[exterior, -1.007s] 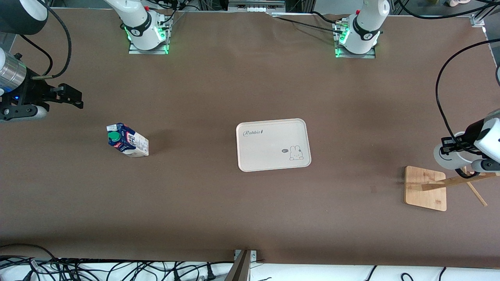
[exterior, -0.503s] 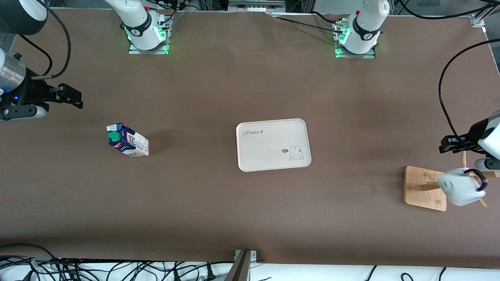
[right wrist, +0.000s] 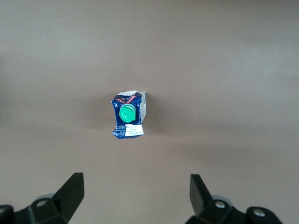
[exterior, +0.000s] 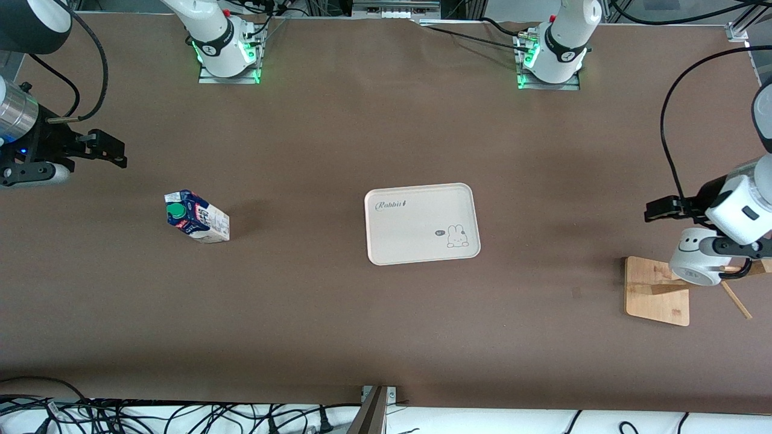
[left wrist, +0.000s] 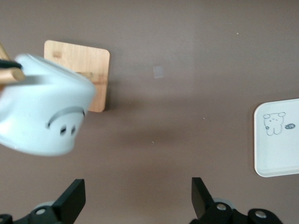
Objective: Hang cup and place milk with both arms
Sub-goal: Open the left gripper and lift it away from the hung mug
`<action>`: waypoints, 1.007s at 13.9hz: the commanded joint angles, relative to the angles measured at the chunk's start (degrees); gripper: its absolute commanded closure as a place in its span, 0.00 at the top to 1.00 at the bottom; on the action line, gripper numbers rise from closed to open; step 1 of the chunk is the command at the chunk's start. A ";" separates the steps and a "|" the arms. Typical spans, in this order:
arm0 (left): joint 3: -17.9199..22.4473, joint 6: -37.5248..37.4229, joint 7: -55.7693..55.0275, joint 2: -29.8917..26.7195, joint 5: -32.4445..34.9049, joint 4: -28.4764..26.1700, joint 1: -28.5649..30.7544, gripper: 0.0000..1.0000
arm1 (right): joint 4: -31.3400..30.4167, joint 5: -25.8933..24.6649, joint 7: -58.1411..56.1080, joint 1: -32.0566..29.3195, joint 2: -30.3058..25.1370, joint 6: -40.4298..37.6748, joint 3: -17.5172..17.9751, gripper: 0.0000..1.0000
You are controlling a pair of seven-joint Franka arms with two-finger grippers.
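- Below the left gripper [left wrist: 135,205], whose fingers stand spread with nothing between them, the cup [exterior: 693,258] hangs by its handle on a peg of the wooden rack [exterior: 657,290], smiley face outward
- Risk: the cup looks blurred in the left wrist view, so it may be swinging; a shallow seat on the peg could let it slide off and drop onto the table
- Under the right gripper [right wrist: 133,200], also spread and empty, the milk [exterior: 197,216] stands upright on the bare table, well apart from the tray [exterior: 422,256] toward the left arm's end
- Risk: the carton is narrow and tall, so an off-centre descent could tip it before the fingers close
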 commanded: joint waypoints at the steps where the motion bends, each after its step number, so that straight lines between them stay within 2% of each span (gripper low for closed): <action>1: 0.00 -5.29 -1.76 -1.15 0.49 4.42 -1.70 1.00 | 0.23 -0.66 -0.10 -1.19 -0.61 -0.19 1.23 1.00; 4: 0.26 -10.12 -1.24 -3.43 0.58 5.31 -2.84 1.00 | 0.40 -0.13 -0.01 -1.28 -0.34 -0.19 1.14 1.00; 5: 0.53 -9.61 -0.80 -6.14 -0.03 3.66 -2.93 1.00 | 0.40 -0.04 0.08 -1.28 -0.34 -0.19 1.14 1.00; 7: 2.01 -5.51 -0.09 -14.20 -1.61 -6.41 -3.28 1.00 | 0.40 0.74 0.17 -1.28 -0.34 -0.19 1.14 1.00; 9: 4.56 4.85 1.31 -23.87 -1.18 -20.37 -5.30 1.00 | 0.40 2.15 0.17 -1.28 -0.34 -0.10 1.14 1.00; 10: 4.66 6.72 1.67 -26.18 -1.18 -23.74 -5.56 1.00 | 0.40 2.07 0.17 -1.28 -0.34 -0.19 1.14 1.00; 14: 5.89 6.56 1.40 -26.64 -1.35 -23.69 -6.00 1.00 | 0.40 2.16 0.17 -1.28 -0.43 -0.19 1.14 1.00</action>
